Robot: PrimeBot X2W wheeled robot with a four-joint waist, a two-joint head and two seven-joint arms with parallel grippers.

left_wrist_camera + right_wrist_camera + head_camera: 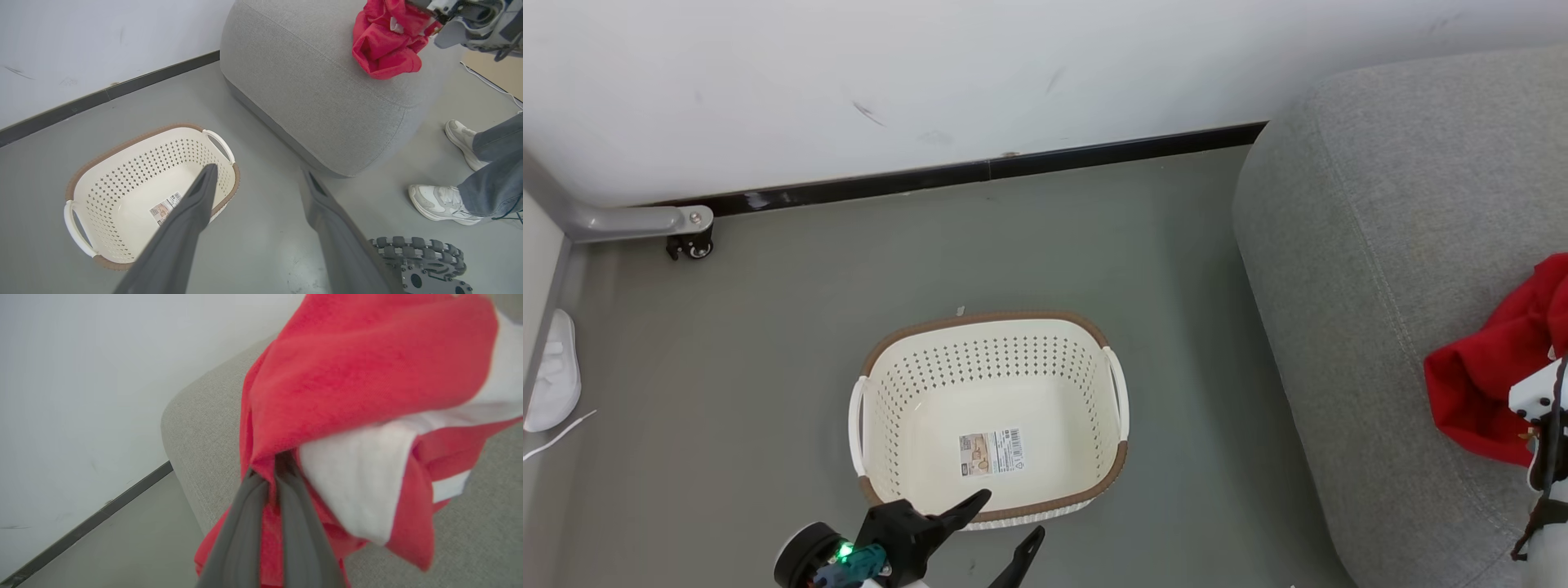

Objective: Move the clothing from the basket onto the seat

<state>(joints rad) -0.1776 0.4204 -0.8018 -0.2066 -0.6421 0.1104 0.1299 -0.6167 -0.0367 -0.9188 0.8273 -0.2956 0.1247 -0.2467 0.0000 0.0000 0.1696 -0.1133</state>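
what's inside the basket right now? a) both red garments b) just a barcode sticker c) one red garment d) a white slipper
b: the basket holds just the barcode sticker on its bottom, while the clothing is over at the seat, pinched in the shut right hand.

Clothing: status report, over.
Left gripper open by basket. Right gripper shut on clothing at seat. No clothing in basket. Person's feet beside seat.

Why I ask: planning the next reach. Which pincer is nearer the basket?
Left. The left pincer hangs open at the basket's near rim; the right pincer is over the seat, shut on the clothing.
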